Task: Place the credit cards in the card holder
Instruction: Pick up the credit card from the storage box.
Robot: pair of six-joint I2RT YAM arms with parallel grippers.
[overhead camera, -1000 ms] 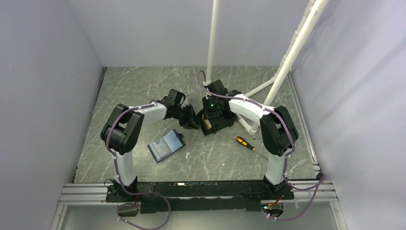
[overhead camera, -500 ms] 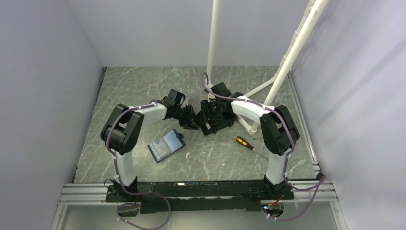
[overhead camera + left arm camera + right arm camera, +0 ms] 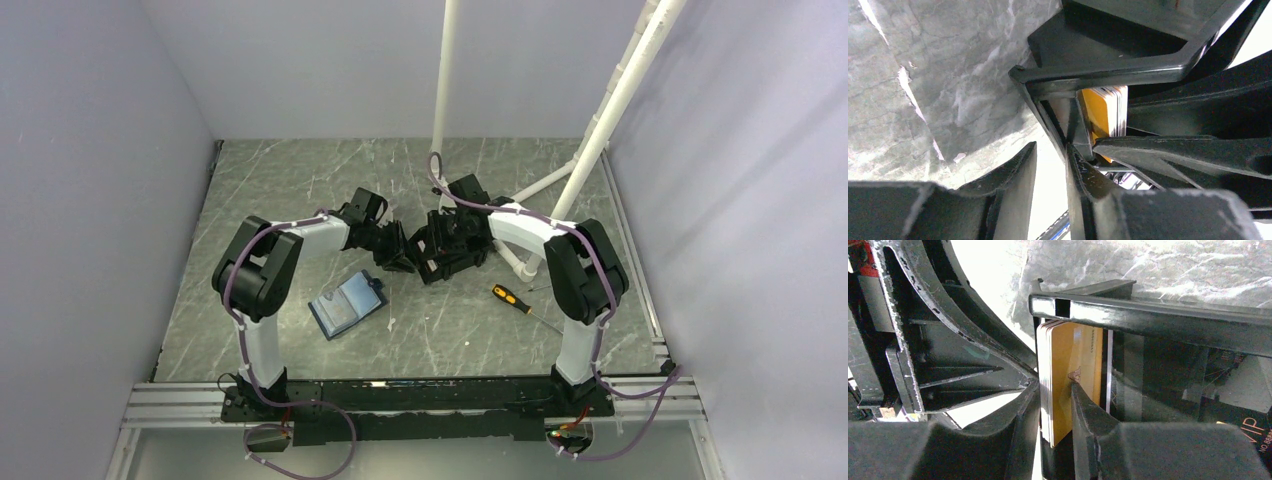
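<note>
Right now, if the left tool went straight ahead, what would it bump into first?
The black box. The left tool points at its corner wall and looks almost touching it. The orange credit cards stand just behind that wall.

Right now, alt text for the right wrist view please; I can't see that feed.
The right pincer is part open around a stack of orange-gold credit cards standing on edge, one finger on each side. The stack's far end meets the rim of a black box, with grey marbled table beyond.
</note>
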